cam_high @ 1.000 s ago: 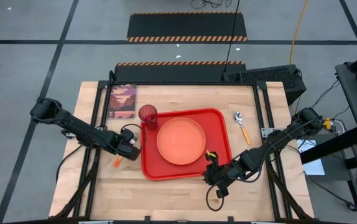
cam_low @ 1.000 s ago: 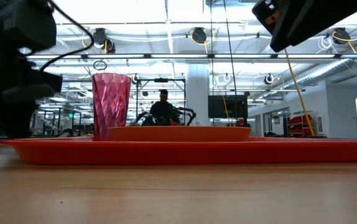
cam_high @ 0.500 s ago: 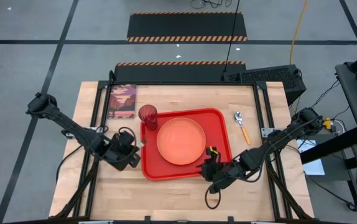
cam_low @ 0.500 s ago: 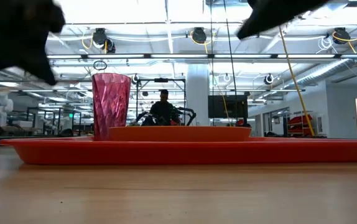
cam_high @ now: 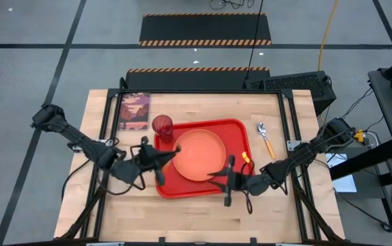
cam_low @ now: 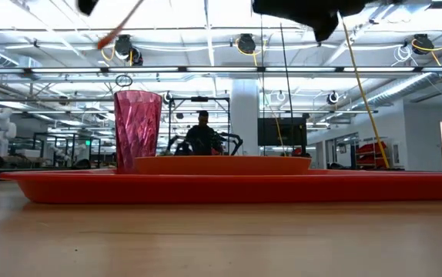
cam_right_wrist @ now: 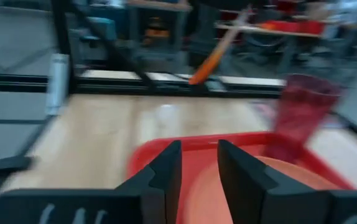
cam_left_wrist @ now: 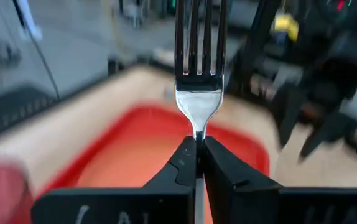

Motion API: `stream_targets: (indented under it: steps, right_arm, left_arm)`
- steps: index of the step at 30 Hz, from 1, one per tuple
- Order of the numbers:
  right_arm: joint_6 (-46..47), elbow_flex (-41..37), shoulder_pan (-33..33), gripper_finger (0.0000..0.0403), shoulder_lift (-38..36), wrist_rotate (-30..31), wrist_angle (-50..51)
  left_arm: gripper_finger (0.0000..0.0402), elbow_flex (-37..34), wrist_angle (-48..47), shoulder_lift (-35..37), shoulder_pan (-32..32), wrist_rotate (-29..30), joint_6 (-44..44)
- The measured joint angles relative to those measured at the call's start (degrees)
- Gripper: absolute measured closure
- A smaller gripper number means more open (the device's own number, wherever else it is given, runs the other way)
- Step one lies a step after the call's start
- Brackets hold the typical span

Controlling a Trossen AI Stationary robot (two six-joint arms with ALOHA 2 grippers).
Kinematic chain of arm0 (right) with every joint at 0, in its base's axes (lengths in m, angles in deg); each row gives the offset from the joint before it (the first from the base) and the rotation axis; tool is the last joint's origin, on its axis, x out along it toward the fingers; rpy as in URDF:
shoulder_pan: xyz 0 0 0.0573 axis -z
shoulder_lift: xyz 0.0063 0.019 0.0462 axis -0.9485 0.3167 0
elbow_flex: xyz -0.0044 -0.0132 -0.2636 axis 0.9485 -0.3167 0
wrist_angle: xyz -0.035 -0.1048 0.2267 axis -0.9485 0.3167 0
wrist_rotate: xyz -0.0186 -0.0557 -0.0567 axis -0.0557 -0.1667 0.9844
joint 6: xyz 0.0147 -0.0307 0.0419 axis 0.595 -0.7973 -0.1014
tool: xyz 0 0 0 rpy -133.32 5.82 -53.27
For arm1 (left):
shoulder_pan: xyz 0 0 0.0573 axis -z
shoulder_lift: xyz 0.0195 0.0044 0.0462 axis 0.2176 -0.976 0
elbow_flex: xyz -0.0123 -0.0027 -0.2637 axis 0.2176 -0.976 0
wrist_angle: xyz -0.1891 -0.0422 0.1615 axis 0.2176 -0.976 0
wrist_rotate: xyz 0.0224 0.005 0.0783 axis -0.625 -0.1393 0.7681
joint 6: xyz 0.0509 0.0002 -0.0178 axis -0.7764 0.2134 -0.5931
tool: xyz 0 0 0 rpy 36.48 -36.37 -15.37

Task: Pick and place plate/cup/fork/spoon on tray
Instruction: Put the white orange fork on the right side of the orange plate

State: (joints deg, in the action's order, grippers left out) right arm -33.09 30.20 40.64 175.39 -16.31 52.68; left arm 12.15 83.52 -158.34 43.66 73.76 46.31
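Left gripper [cam_high: 156, 158] is over the tray's [cam_high: 240, 130] 9 o'clock edge, fingers [cam_left_wrist: 178, 167] pressed tight on the fork [cam_left_wrist: 198, 68] at the neck just below the tines. In the left wrist view the tines run straight out ahead of the fingers, so the fork's long axis lines up with the gripper; in the low view the orange handle shows tilted, high above the worktop [cam_high: 189, 212]. The fork is airborne, not on the tray yet.

The cup [cam_high: 162, 126] stands at the tray's 10 o'clock corner and the plate [cam_high: 199, 154] fills the middle. Judgement: the free strip for the fork is along the tray's near-left side, right under the left gripper, so the left arm is the nearer one.

Right gripper [cam_high: 225, 183] hovers over the tray's 6 o'clock rim, fingers [cam_right_wrist: 166, 168] parted and holding nothing.

The spoon [cam_high: 266, 139] lies on the worktop just past the tray's 3 o'clock edge, bowl at 12, handle toward 6. The right arm is nearer to it.
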Motion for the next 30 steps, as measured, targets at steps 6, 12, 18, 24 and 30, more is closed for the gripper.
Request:
stream_targets:
  steps: [6,12,18,24,30]
  right_arm:
    - [-1.55,-0.01,-1.07,0.0297,0.0,8.1,-1.02]
    - [-3.66,-0.01,-0.98,0.0283,0.0,10.15,-2.69]
    - [-6.17,-0.01,-0.98,0.025,0.0,12.75,-2.69]
    - [-9.19,-0.01,-1.29,0.0217,0.0,20.98,-2.24]
    - [-9.5,-0.01,-2.69,0.0207,0.0,24.26,-1.81]
  left_arm:
    - [0.0391,0.02,22.48,-7.08,-3.59,-1.42,-16.21]
    - [0.0389,0.0,41.55,-14.37,-7.39,-5.61,-22.7]
    - [0.0391,2.49,48.67,-21.09,-9.27,-9.7,-26.43]
    - [0.0386,11.15,46.44,-28.28,-9.62,-11.1,-31.71]
    - [0.0391,17.49,43.39,-31.92,-9.6,-13.06,-31.98]
